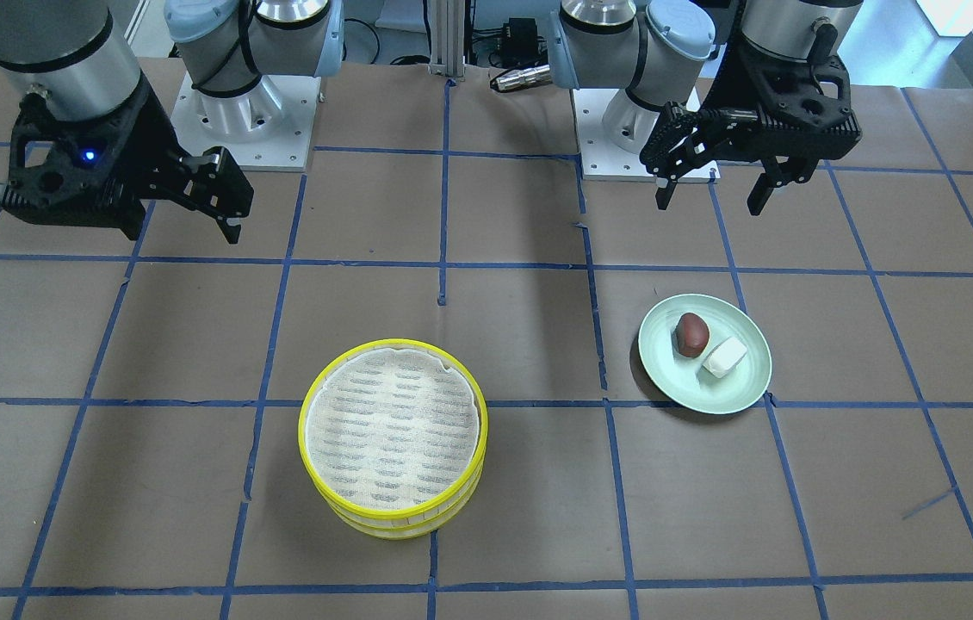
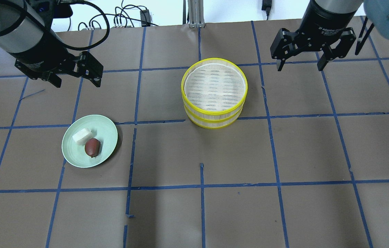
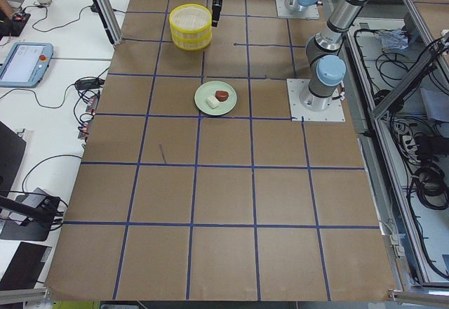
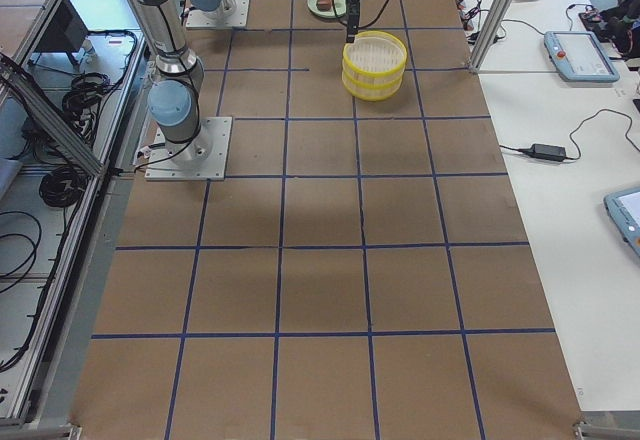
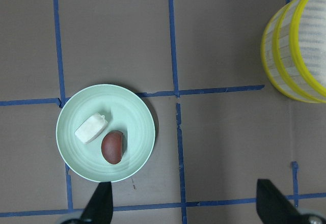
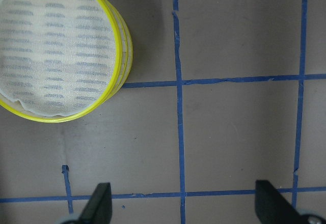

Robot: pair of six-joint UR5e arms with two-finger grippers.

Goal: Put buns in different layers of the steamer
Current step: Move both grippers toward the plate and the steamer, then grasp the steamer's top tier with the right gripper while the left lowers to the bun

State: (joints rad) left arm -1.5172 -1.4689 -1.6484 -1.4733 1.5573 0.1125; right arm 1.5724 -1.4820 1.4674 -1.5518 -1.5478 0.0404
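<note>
The steamer (image 1: 392, 430) stands as two stacked yellow-rimmed trays with an empty white mesh floor on top; it also shows in the overhead view (image 2: 214, 86). The reddish-brown bun (image 1: 691, 333) and the white blocky bun (image 1: 724, 356) lie side by side on a pale green plate (image 1: 667, 383). My left gripper (image 2: 77, 83) is open and empty, raised above the table beyond the plate (image 2: 106, 129). My right gripper (image 2: 300, 68) is open and empty, raised to the right of the steamer. The left wrist view shows both buns (image 5: 112, 147) (image 5: 91, 128); the right wrist view shows the steamer (image 6: 56, 48).
The table is brown paper with a blue tape grid. The two arm bases (image 1: 237, 103) (image 1: 641, 112) stand at the robot's edge. Cables, a pendant (image 3: 24, 63) and a power brick (image 4: 548, 150) lie on side benches off the table.
</note>
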